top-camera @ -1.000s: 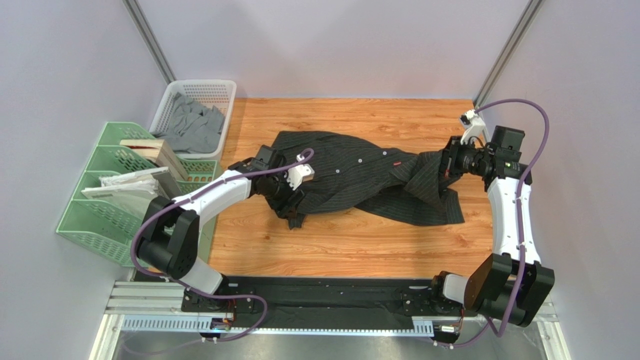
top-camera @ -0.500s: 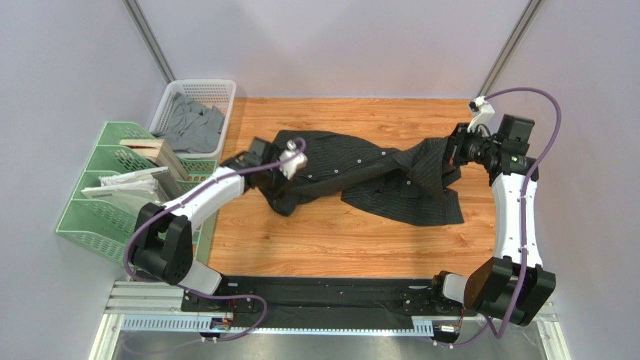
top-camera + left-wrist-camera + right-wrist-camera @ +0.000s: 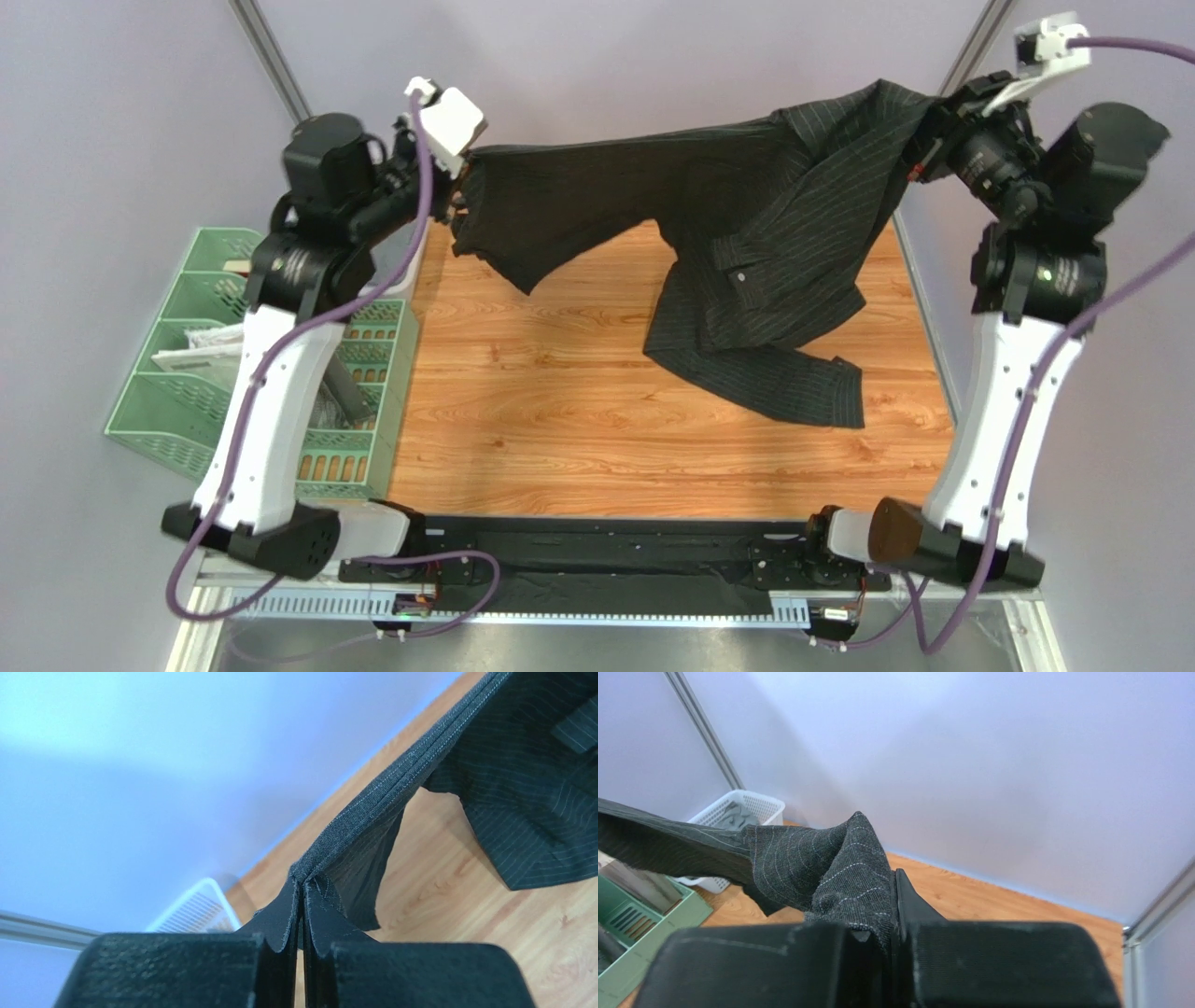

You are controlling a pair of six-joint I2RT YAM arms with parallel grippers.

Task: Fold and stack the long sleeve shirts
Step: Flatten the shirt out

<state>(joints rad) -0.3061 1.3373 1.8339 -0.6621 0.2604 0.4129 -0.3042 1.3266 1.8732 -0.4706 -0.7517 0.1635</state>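
Well, the shirt [image 3: 730, 238] hung in the air between my two grippers, pulled taut along its upper edge. The rest sagged below, with the heavier bulk and a sleeve drooping under my right side toward the table [image 3: 561, 420]. I could not tell whether the lowest part brushed the wood.

My left gripper [image 3: 456, 210] was clamped on a seamed edge of the fabric, its layers pinched flat between the fingers. My right gripper [image 3: 937, 140] was clenched on a bunched fold of the same shirt.

I held both ends high and well apart, I judge, so that the cloth's own weight would shake it out before I spread it flat for folding. The slack was uneven — most of it near my right gripper — so laying it down square would take care.

Below my left gripper and out to its side stood the green rack [image 3: 169, 406], with the white basket [image 3: 734, 812] near it.
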